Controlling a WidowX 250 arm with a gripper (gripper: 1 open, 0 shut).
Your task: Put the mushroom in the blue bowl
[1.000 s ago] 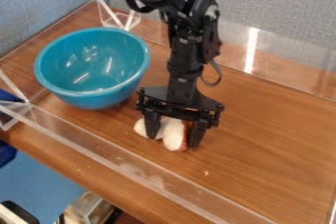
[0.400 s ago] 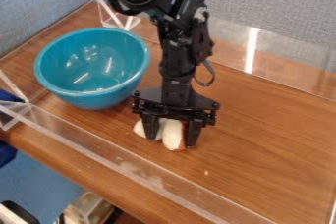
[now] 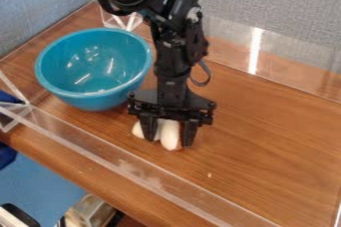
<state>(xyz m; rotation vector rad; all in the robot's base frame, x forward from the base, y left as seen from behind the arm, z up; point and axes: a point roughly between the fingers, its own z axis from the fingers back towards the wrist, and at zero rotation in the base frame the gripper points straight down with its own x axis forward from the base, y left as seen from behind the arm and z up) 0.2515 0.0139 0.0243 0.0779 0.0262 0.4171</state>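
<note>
A: Materials first?
B: Blue bowl (image 3: 94,69): glossy turquoise, round, deep, plain smooth walls, highlights inside. Surface (image 3: 253,161): brown wood look, warm, fine grain, see-through strips with shine along the edges. Wall (image 3: 260,2): grey, finely speckled.
A: Pincer (image 3: 170,134)?
B: Black, angular, bulky knuckles, lots of linkage. Pointing down at the surface, fingers apart, one either side of the mushroom. Firm grip or not, can't tell.
A: Mushroom (image 3: 170,135)?
B: On the surface or very close to it, between the fingers, right of the bowl and nearer the camera. Cream-white rounded parts show; the rest is covered by the fingers.
A: Labels, writing?
B: None I can read.
A: Edges, room?
B: Bowl sits near the left edge of the surface, its right rim just beside the arm (image 3: 167,22) in this view. Wide bare stretch of wood to the right of the pincer. Front edge runs slanting from left down to lower right, mushroom some way in from it. Wall closes off the back.
A: Anything below the front edge?
B: Blue area at lower left, plus a pale brownish object (image 3: 91,211), partly cut off, can't tell what.
</note>
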